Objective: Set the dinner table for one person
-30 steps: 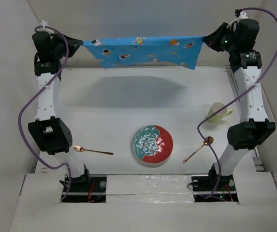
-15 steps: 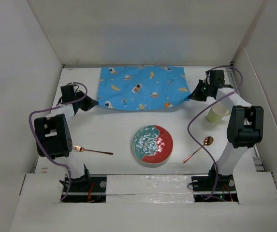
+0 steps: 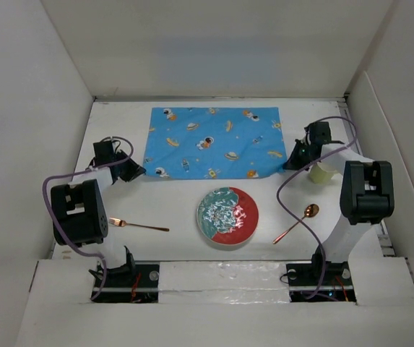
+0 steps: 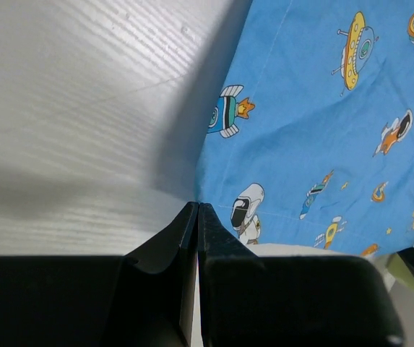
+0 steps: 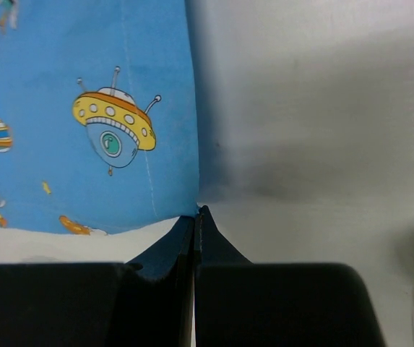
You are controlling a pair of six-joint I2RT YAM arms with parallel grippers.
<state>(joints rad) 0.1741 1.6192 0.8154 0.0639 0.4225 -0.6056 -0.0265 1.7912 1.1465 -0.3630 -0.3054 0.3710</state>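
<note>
2 utensils flank the plate (image 3: 252,217) nearest the bases: fork (image 3: 138,225) on the left, spoon (image 3: 297,223) on the right, with the cup (image 3: 324,173) beyond. All rest on the dinner table (image 3: 170,199), the white surface under everything. Farther on, the left gripper (image 3: 136,172) and right gripper (image 3: 291,162) each pinch a near placemat (image 3: 214,141) corner, fingers closed tight. Best to release both together and lift straight up, so the cloth lies flat. Only the wrist views show cloth meeting the fingertips (image 4: 181,231).

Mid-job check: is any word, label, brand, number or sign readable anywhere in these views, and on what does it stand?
None readable in any view.
The blue rectangular space-print placemat shows only cartoon saucers, rockets and astronauts, no words.
The round red-and-teal plate carries a pattern, no lettering.
The pale green cup, copper spoon and copper fork show no markings.
</note>
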